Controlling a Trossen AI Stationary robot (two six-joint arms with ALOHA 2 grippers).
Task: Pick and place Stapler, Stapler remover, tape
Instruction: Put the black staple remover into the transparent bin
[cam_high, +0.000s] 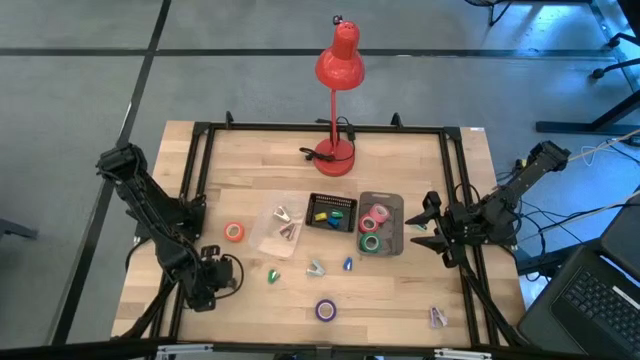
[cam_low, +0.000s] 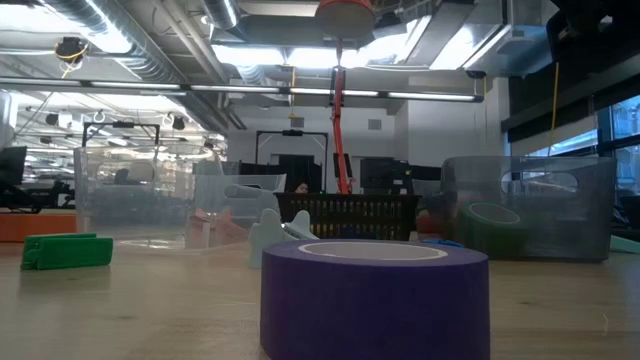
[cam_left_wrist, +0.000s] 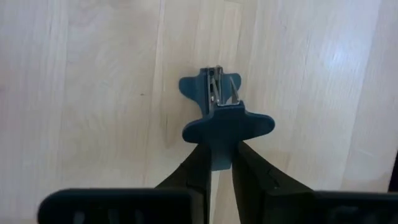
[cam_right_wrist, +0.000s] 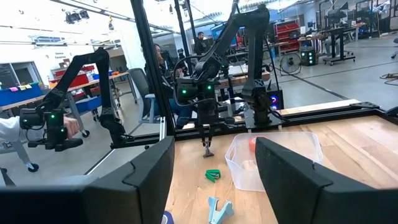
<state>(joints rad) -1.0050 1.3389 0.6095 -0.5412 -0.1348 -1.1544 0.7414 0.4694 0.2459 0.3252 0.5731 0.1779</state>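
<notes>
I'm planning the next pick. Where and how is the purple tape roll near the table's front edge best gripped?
Pinch its ring wall from straight above, one finger in the hollow centre, one outside. The purple tape lies flat on the table, hole up, with bare wood around it. The left gripper is shut on a blue staple remover, so the open right gripper probably suits.
</notes>
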